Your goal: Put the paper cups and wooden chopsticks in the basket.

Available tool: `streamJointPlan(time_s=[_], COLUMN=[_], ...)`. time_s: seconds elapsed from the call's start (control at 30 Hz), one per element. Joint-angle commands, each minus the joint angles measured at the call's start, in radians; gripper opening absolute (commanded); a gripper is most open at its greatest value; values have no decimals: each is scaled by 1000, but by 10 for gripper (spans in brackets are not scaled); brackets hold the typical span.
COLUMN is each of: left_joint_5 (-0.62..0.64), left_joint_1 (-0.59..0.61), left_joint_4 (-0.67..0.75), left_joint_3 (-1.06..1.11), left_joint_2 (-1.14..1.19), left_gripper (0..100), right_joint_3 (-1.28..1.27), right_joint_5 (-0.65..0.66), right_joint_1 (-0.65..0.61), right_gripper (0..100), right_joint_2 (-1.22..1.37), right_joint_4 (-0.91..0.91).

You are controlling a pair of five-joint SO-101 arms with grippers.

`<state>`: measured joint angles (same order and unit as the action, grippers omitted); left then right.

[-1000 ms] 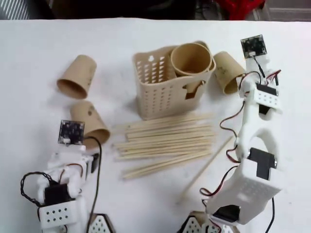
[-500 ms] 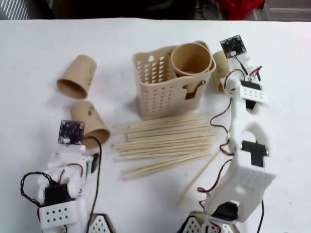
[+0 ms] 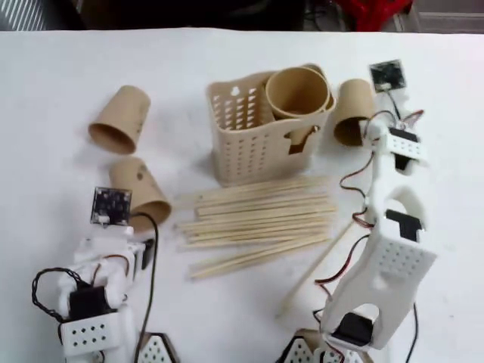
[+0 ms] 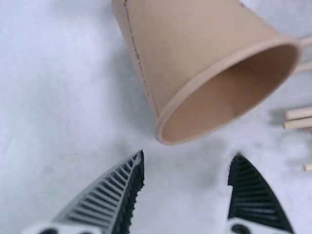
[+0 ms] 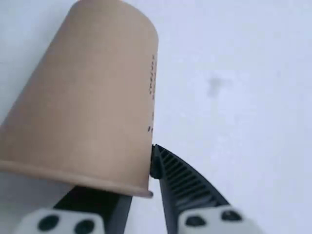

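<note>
- High view first: your basket (image 3: 253,144) sits mid-tabletop (image 3: 60,68), and the cup in the basket (image 3: 296,91) is standing mouth-up at its right end.
- Your right end effector (image 5: 144,178) is nearly closed and pinching the rim of the right-side cup (image 5: 87,97). The ridged finger (image 5: 180,180) presses the outside wall, and the dark one goes in behind the rim, so you can't see its tip.
- That right-side cup is tipped over just beside the basket's right side, not in it.
- Your left end effector (image 4: 190,156) is spread wide and has nothing in it. It sits just short of the mouth of the near-left cup (image 4: 204,63), which lies on its side on the tabletop.
- The far-left cup (image 3: 121,117) is also on its side, just behind the near-left one.
- The chopsticks (image 3: 257,219) lie flat in a loose pile in front of the basket, between the two arms.
- One stray chopstick (image 3: 321,261) lies diagonally beside the right arm.
</note>
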<state>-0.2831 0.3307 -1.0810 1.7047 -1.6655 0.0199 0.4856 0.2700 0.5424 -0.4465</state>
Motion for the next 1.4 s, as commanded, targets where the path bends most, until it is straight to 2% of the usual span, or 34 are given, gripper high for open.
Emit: streamJointPlan(time_s=[0.0, 0.27, 0.4, 0.6, 0.83, 1.0, 1.1, 1.37], left_joint_5=[-8, -8, -8, -8, -8, -8, -8, -8], left_joint_1=[2, 2, 2, 2, 2, 2, 2, 2], left_joint_4=[-2, -2, -2, -2, -2, -2, -2, -2], left_joint_3=[-5, -5, -5, -5, -5, -5, -5, -5], left_joint_2=[-8, -8, -8, -8, -8, -8, -8, -8], left_gripper=[275, 275, 275, 275, 275, 275, 275, 275], right_joint_3=[46, 46, 46, 48, 48, 48, 77, 311], right_joint_5=[-44, -153, -163, -163, -233, -281, -284, -414], right_joint_1=[47, 56, 31, -53, -269, -374, -372, -366], right_gripper=[16, 16, 16, 16, 15, 15, 15, 15], right_joint_2=[-140, -433, -630, -986, -1311, -1225, -1116, -885], right_joint_4=[-117, -499, -662, -763, -762, -736, -723, -789])
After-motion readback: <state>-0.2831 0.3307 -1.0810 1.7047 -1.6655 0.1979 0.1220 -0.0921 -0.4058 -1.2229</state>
